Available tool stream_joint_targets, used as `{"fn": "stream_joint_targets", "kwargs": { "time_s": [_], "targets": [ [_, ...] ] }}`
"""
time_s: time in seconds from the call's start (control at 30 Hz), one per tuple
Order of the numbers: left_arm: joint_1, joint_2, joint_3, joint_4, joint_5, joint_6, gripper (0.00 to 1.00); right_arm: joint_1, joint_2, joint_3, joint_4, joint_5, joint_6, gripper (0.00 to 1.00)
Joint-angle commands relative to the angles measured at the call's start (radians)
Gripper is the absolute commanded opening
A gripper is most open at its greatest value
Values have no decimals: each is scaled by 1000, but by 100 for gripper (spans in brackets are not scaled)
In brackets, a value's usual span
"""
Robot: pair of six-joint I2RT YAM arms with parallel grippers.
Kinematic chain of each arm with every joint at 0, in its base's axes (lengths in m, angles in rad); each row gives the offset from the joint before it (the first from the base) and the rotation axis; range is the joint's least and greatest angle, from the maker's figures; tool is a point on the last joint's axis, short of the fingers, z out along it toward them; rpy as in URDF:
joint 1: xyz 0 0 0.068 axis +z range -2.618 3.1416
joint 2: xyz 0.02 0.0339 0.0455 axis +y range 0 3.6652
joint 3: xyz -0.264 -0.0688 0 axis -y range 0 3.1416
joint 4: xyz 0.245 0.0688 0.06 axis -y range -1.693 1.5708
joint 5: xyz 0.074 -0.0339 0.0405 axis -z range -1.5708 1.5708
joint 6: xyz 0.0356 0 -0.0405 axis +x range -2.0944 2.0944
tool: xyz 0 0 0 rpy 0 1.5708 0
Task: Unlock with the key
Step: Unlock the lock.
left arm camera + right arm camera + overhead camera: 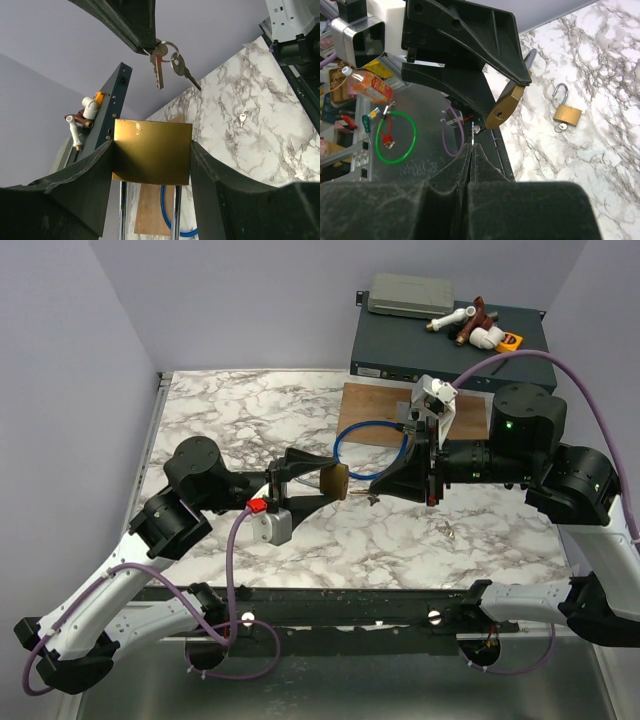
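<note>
Aligning the key (158,70), pinched in the right gripper (471,149), squarely with the keyway matters while the left gripper (152,145) clamps the padlock (152,160) steady.

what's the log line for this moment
left gripper: holding brass padlock | right gripper: shut on key | key: close to brass padlock, not inserted | stage: lining up

Bright, even light from overhead leaves only faint, soft shadows on the marble table (240,430) around the brass padlock (335,480). In the left wrist view a pale sheen sits on the padlock's upper-left face, and the left fingers (60,200) flanking it are dark and soft. In the right wrist view the right fingers (420,210), below the padlock and nearest the lens, are blurred and grainy.
</note>
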Motion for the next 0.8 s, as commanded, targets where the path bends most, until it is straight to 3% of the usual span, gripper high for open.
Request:
{"fn": "stream_joint_targets", "kwargs": {
  "time_s": [0.0, 0.77],
  "targets": [
    [8, -11, 0, 122, -43, -6, 0, 2, -6, -5, -27, 43, -30, 1],
    [8, -36, -50, 158, -181, 53, 0, 2, 53, 9, -4, 164, -22, 1]
  ]
}}
